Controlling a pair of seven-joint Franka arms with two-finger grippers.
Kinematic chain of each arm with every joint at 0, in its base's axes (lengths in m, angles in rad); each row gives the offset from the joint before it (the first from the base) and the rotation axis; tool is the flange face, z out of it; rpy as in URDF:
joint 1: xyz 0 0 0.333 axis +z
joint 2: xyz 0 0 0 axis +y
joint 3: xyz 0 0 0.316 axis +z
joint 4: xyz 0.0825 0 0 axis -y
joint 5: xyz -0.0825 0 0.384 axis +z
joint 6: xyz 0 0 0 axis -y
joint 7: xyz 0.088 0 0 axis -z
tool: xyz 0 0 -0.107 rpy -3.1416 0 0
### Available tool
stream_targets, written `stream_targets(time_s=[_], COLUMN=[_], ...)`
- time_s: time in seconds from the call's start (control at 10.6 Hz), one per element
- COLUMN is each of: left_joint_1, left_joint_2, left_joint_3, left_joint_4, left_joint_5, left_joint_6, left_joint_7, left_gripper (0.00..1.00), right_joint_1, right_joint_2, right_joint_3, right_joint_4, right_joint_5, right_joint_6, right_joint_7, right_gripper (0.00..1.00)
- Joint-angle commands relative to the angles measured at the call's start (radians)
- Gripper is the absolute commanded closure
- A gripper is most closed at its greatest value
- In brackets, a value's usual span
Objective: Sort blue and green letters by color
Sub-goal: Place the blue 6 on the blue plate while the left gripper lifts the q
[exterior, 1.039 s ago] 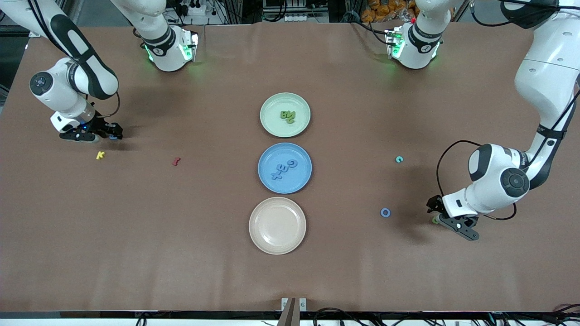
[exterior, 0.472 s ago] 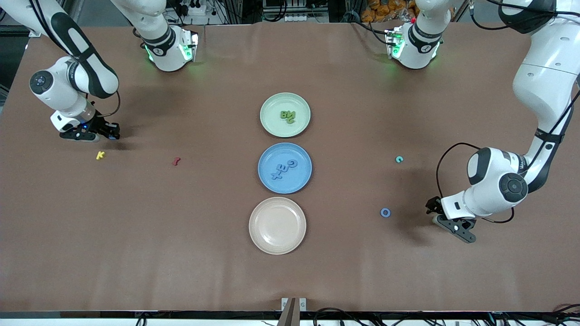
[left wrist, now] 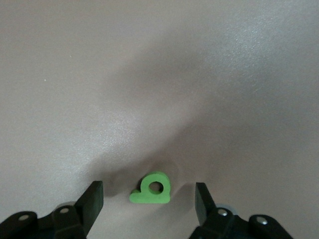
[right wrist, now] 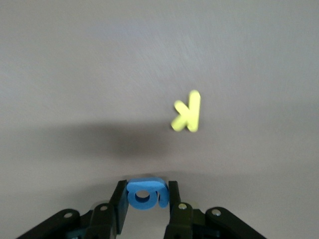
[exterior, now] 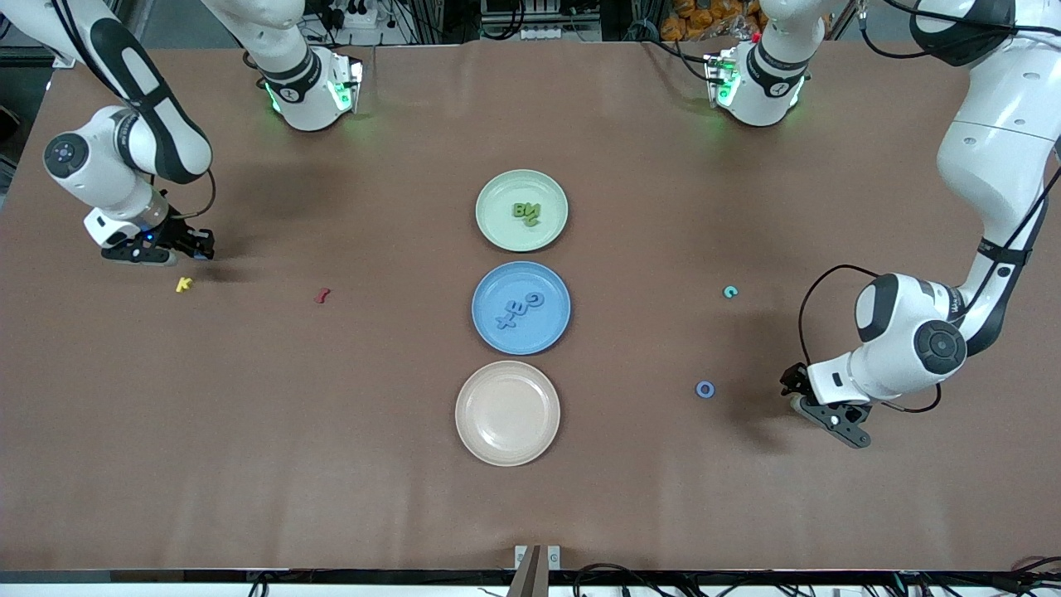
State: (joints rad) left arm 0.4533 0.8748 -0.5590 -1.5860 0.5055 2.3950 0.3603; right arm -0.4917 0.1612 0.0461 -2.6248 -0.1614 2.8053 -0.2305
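You have the right gripper (right wrist: 145, 199) low at the right arm's end of the table, its fingers (right wrist: 119, 206) clamped on a blue letter (right wrist: 144, 193) with a round hole. In the right wrist view the yellow K (right wrist: 188, 112) lies on the bare table near that gripper, not touching it; in the front view the K (exterior: 184, 284) sits just nearer the camera than the right gripper (exterior: 195, 246).

Your left gripper (left wrist: 149, 209) is down at the left arm's end of the table, jaws wide and standing either side of a green letter (left wrist: 151, 188) — a clear gap on both sides, no contact. The green piece lies flat on the table (exterior: 331, 464) between the fingers (left wrist: 92, 201). In the front view the left gripper (exterior: 816, 410) largely hides that piece.

Loose pieces toward the left arm's end: a blue ring (exterior: 704, 389) near the left gripper, and a teal C-shaped piece (exterior: 729, 291) farther from the camera. A small dark red piece (exterior: 322, 294) lies between the K and the plates.

Three plates stand in a row mid-table — green plate (exterior: 497, 228) farthest from the camera with green letters (exterior: 525, 213) in it, blue plate (exterior: 489, 332) next with blue letters (exterior: 518, 309) in it, beige plate (exterior: 477, 427) nearest.
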Motion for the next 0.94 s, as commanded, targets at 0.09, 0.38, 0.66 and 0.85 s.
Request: stream_targets(time_s=[0.09, 0.38, 0.66, 0.85], left_joint_1=[-0.013, -0.013, -0.024, -0.030], left_joint_2=[0.015, 0.015, 0.015, 0.012], left_joint_3=[0.008, 0.008, 0.024, 0.031], left_joint_4=[0.029, 0.029, 0.029, 0.029], left_joint_5=[-0.027, -0.024, -0.028, -0.030], left_joint_6=[-0.017, -0.019, -0.017, -0.017], left_joint_7=[0.039, 0.039, 0.037, 0.036], left_gripper=[0.24, 0.33, 0.42, 0.58], right_joint_1=[0.296, 0.514, 0.710, 0.812], right_joint_2=[-0.043, 0.007, 0.104, 0.190], right_joint_3=[0.005, 0.005, 0.005, 0.003], right_joint_4=[0.126, 0.234, 0.374, 0.490], right_joint_5=[0.220, 0.322, 0.333, 0.335], right_joint_6=[-0.127, -0.132, -0.132, -0.132], right_joint_7=[0.199, 0.273, 0.318, 0.327], right_gripper=[0.76, 0.77, 0.77, 0.77])
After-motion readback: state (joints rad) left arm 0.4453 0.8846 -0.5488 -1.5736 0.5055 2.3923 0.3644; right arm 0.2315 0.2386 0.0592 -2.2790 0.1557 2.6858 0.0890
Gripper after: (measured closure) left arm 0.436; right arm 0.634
